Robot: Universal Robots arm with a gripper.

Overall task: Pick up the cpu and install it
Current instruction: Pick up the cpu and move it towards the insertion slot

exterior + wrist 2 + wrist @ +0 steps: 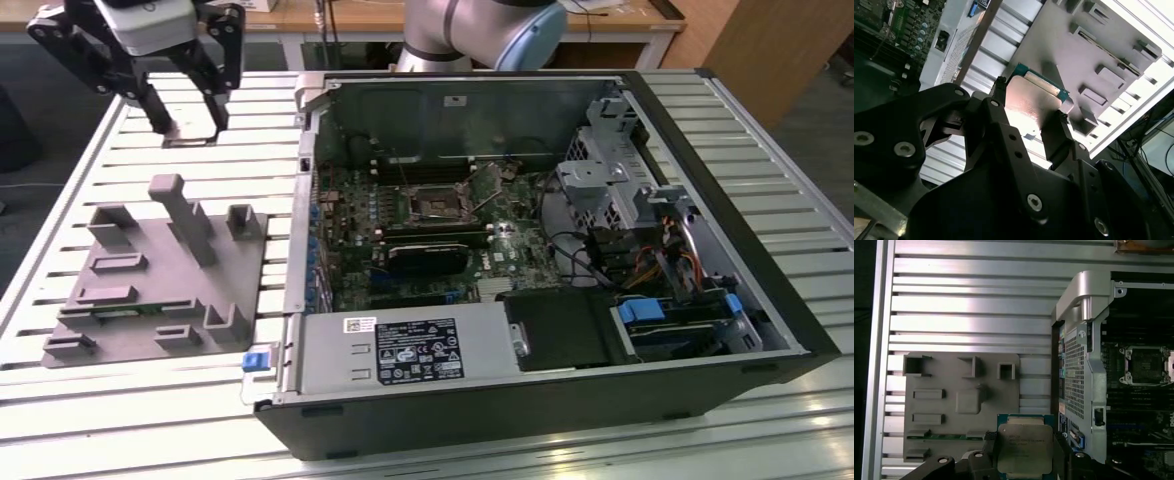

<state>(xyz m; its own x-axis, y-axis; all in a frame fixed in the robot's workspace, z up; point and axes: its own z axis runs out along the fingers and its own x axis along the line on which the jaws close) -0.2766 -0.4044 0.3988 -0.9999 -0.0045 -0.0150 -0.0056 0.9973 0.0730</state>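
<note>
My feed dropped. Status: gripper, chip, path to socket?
Gripper shut on small flat silvery-grey square cpu. Held aloft beside grey plastic tray, outside black computer case. Dark metal-framed socket uncovered, nothing over it.

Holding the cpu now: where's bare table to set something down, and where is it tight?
Bare slatted table at the exterior view's lower left, before the grey tray; another strip beyond the tray, under the gripper holding the cpu. Tight: tray against computer case; cables crowd inside it.
</note>
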